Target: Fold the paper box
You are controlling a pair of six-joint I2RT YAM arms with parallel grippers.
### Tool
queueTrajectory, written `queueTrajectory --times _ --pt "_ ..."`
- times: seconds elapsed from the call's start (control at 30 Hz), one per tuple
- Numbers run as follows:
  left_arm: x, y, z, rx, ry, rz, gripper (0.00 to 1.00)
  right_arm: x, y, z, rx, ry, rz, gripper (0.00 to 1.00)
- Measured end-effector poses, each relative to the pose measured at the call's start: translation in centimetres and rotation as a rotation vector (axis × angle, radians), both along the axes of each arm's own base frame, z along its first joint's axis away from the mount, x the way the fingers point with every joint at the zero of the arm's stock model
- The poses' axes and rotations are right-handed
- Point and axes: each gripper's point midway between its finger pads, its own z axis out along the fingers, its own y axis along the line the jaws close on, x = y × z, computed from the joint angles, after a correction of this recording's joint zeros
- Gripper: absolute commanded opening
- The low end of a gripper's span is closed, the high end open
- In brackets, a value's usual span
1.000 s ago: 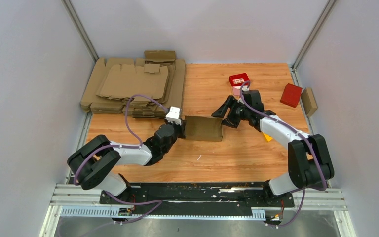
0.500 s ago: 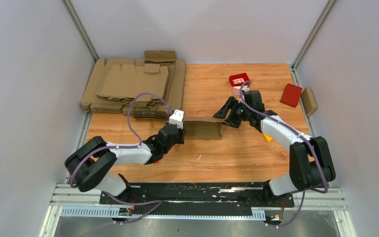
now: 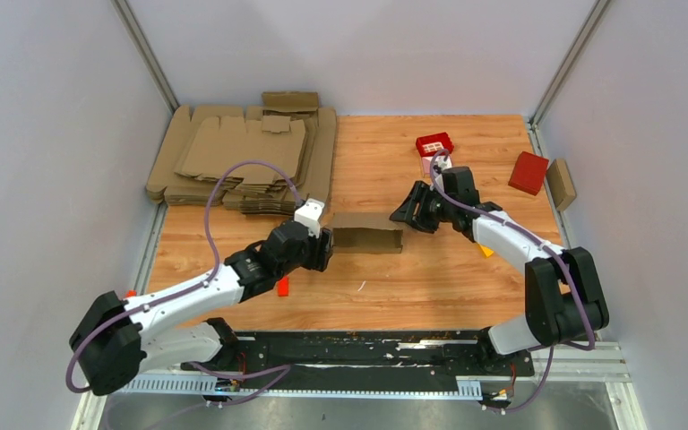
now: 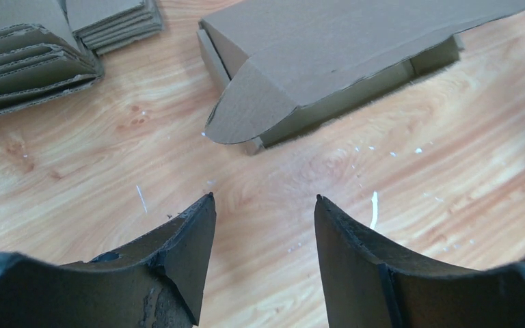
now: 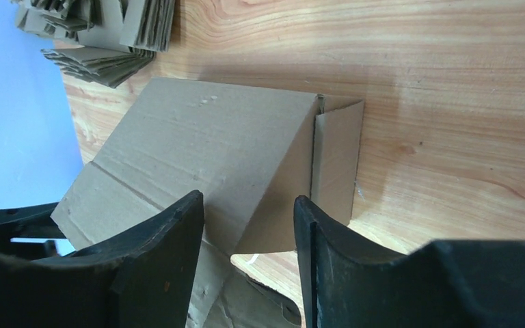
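Observation:
The paper box [image 3: 367,235] lies on the wooden table between the two arms, a brown oblong shell with a rounded end flap [image 4: 246,113] on its left end. My left gripper [image 3: 327,244] is just off that left end, open and holding nothing; in the left wrist view its fingertips [image 4: 263,198] hover over bare wood short of the box [image 4: 328,61]. My right gripper [image 3: 408,210] is at the box's right end. In the right wrist view it is open [image 5: 246,198], and the box's top panel [image 5: 205,150] and side flap [image 5: 335,157] show past the gap.
A pile of flat cardboard blanks [image 3: 242,152] fills the back left, its edges also in the left wrist view [image 4: 34,61]. Two red boxes [image 3: 434,143] [image 3: 528,172] and a small brown box [image 3: 561,184] sit at the back right. Small orange [image 3: 282,286] and yellow [image 3: 485,250] pieces lie by the arms.
My left gripper has let go of the box's left end, opened and drawn back a little. The box has stayed in about the same place. My right gripper's jaws have narrowed somewhat.

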Motion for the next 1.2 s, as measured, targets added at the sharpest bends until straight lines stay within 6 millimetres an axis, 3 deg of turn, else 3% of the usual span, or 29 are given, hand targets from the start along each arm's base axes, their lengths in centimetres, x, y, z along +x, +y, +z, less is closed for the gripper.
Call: queueTrajectory --times 0.27,0.63,0.87,1.2 --pt "-1.1 1.1 2.5 -0.027 0.009 -0.011 0.69 -0.6 -0.1 -0.8 -0.049 -0.030 0.062 0.61" --pt "2.3 1.6 4.4 -0.098 -0.002 0.070 0.65 -1.9 0.0 -2.0 -0.128 -0.058 0.145 0.65" --pt "4.1 0.0 0.7 -0.038 0.048 0.055 0.67 -2.8 -0.3 -3.3 -0.142 -0.059 0.163 0.60" --pt "5.5 0.1 -2.2 0.023 0.068 0.052 0.66 -3.7 -0.1 -5.2 -0.179 -0.059 0.195 0.60"
